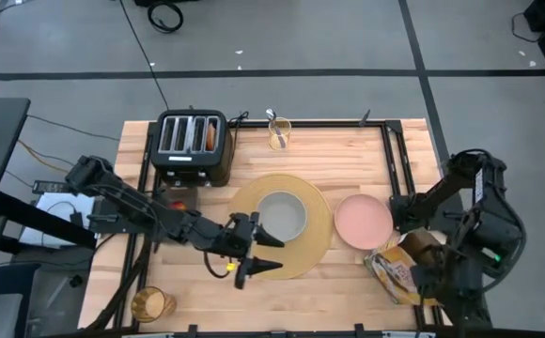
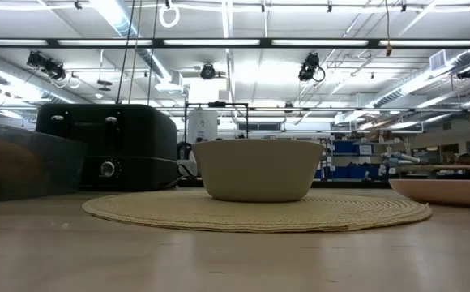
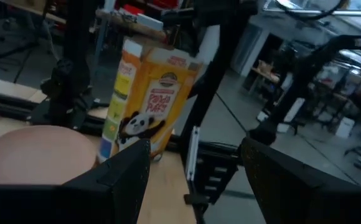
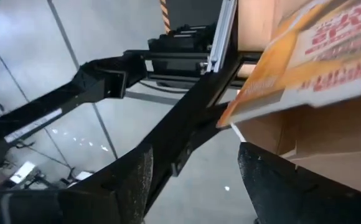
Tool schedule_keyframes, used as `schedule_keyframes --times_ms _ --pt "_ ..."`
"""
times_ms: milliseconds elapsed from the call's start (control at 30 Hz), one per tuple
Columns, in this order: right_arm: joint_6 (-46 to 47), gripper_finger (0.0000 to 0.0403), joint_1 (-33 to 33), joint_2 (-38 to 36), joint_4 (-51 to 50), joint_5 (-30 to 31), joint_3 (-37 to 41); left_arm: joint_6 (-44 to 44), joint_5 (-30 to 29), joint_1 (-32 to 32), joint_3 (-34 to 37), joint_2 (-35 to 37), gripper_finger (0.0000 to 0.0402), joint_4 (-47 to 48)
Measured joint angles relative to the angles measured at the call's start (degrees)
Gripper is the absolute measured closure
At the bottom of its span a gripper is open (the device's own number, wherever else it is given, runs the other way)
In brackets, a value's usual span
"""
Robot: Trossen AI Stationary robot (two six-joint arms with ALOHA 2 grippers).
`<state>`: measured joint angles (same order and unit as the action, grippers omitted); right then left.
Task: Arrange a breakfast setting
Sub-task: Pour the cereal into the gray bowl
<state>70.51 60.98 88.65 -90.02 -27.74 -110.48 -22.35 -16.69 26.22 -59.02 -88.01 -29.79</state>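
The left gripper (image 1: 266, 252), its two dark fingers spread apart and holding nothing, hovers over the near-left edge of the large round woven tan placemat (image 1: 315, 246). The small white bowl (image 1: 282, 215) sits at the placemat's centre. Just beside the mat, on its right, lies the small pink plate (image 1: 364, 221), empty. The right gripper (image 4: 193, 180) (fingers apart, nothing between them) waits off the table's right edge by an orange cereal box (image 1: 397, 269). The amber drinking glass (image 1: 151, 303) stands at the near-left corner, and a black four-slot toaster (image 1: 193, 145) stands at the far left.
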Motion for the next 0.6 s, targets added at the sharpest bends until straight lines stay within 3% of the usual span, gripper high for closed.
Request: schedule_keyframes --times_ms 167,367,600 --pt "2.00 0.0152 3.01 -0.23 0.00 7.61 1.83 -2.91 -1.52 0.00 0.00 -4.27 0.0143 -5.88" --pt "6.98 0.0157 4.05 -0.12 -0.07 5.11 8.17 -5.53 -1.91 0.37 0.00 -5.75 0.0143 -7.00" --pt "14.28 0.0158 3.79 -0.10 1.94 5.11 9.12 -5.66 -1.97 0.79 0.00 -5.74 0.0143 -7.47"
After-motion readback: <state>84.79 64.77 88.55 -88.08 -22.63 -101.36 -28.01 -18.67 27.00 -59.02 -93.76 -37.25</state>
